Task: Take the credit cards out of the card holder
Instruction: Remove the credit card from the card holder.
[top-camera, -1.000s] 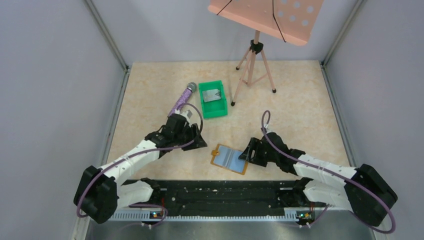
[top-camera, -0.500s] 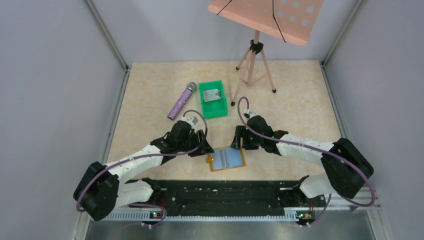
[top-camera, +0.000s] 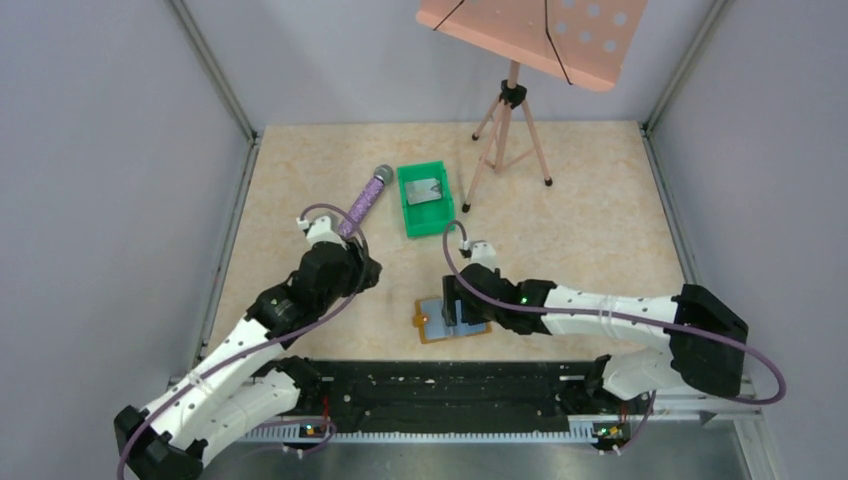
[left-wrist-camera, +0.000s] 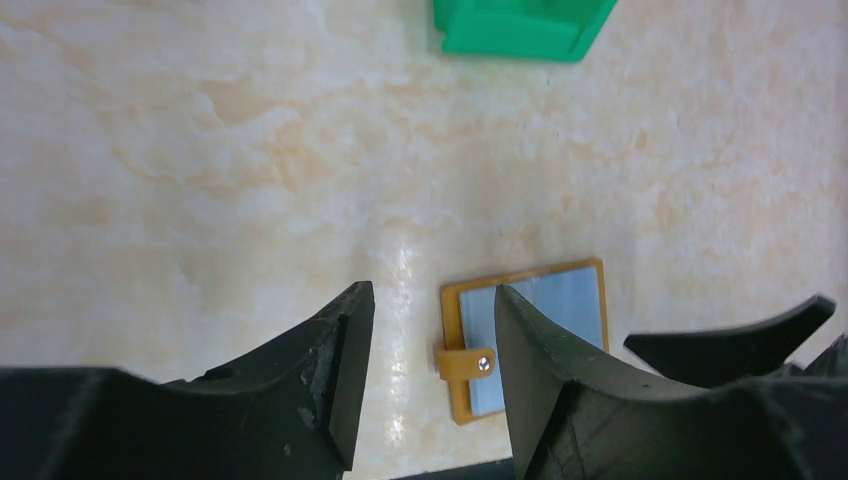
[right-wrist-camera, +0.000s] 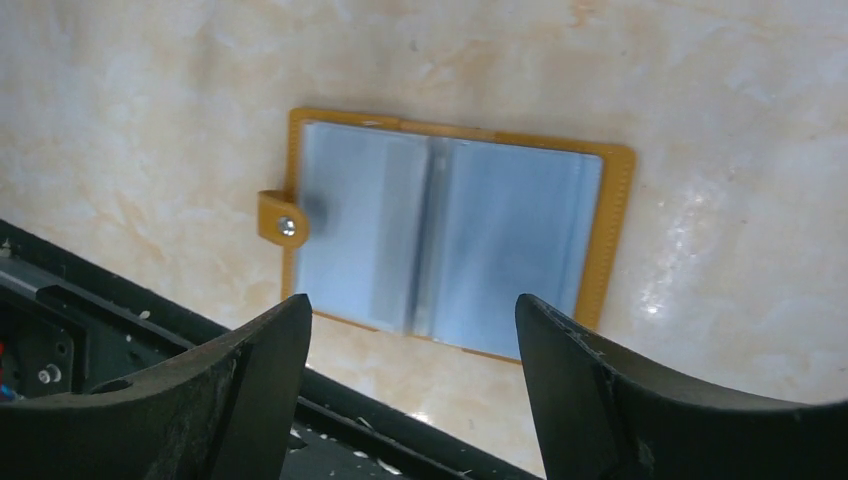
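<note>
Two claws spread, one above an opened card holder

Shows the card holder (top-camera: 455, 322) lying open and flat on the desk (top-camera: 600, 200), near the front edge, just ahead of the black base rail (top-camera: 440, 385). Presents a tan-brown border all round, two pale blue-grey pockets face up, and a small clasp tab (right-wrist-camera: 283, 222) jutting from the left side. Cannot tell from any view whether cards sit inside the pockets. Places the right claw (right-wrist-camera: 412, 305) directly above the holder, spread wide across its near edge and gripping nothing; cannot tell whether it touches the leather. Places the left claw (left-wrist-camera: 428, 295) off to the left of the holder and apart from it, likewise spread and empty, with the clasp tab visible through the gap in the left wrist view. Locates one silvery-grey credit card (top-camera: 425, 189) inside the green bin (top-camera: 432, 226), well behind the holder. Sets a purple microphone (top-camera: 362, 203) just beside the bin's left wall, and a pink music stand (top-camera: 512, 110) on a tripod toward the rear right.
</note>
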